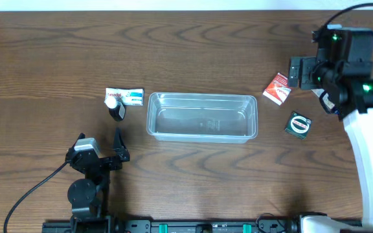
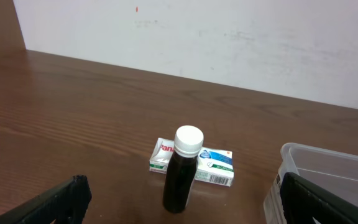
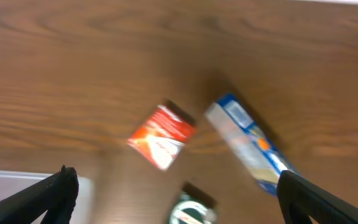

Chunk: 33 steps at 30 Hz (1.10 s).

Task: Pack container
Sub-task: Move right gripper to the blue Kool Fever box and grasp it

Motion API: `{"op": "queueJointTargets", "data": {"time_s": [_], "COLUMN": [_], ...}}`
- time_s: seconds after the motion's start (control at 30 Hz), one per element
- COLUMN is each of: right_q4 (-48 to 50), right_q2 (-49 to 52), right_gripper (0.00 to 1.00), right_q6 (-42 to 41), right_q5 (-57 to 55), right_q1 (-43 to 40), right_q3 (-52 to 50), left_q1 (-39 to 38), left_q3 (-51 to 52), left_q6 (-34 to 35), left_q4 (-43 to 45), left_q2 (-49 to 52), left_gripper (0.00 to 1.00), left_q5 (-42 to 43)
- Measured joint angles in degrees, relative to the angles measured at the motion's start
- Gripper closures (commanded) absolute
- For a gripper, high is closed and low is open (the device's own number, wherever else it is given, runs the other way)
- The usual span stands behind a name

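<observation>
Black left gripper [image 1: 99, 141] low (jaws apart)

Overhead and wrist views, legible print only. On the flat white-and-green cardboard carton [image 2: 213, 168] we read red letters beginning "Pana" at its left end; the rest of the word is hidden there behind the dark bottle with the white cap [image 2: 182, 180]. From overhead the same carton [image 1: 129, 98] shows the red word as "Panadol", small but just legible. The red-and-white cardboard packet [image 1: 278, 88] carries white lettering too blurred for us to read. The square dark green box with a white ring [image 1: 298, 123] and the long blue printed carton [image 3: 247, 144] bear print that we cannot make out.
</observation>
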State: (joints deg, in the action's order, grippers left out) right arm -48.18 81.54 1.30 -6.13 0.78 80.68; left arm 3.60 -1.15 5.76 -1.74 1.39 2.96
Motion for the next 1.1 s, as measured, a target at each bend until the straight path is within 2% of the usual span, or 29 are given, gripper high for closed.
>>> {"op": "queueJointTargets", "data": {"time_s": [0.17, 0.27, 0.5, 0.87, 0.97, 1.1], "right_q4": [1.9, 4.0, 8.1, 8.5, 8.6, 8.6], "right_q2": [4.0, 5.9, 10.4, 16.5, 18.9, 22.6], "right_gripper": [0.01, 0.01, 0.01, 0.01, 0.04, 0.15], "right_q6": [1.3, 2.0, 9.9, 23.3, 25.2, 26.6], "right_q5": [-7.9, -9.0, -3.2, 4.8, 5.7, 6.4], "right_q1": [-3.4, -7.0, -13.6, -14.1, -14.1, -14.2], "right_q3": [0.0, 0.0, 0.0, 0.0, 0.0, 0.0], "left_q1": [0.0, 0.0, 0.0, 0.0, 0.0, 0.0], "left_q3": [0.0, 0.0, 0.0, 0.0, 0.0, 0.0], "left_q6": [0.0, 0.0, 0.0, 0.0, 0.0, 0.0], "left_q4": [0.0, 0.0, 0.0, 0.0, 0.0, 0.0], "left_q2": [0.0, 0.0, 0.0, 0.0, 0.0, 0.0], "left_gripper": [0.02, 0.02, 0.02, 0.02, 0.02, 0.02], "left_q5": [0.0, 0.0, 0.0, 0.0, 0.0, 0.0]}}
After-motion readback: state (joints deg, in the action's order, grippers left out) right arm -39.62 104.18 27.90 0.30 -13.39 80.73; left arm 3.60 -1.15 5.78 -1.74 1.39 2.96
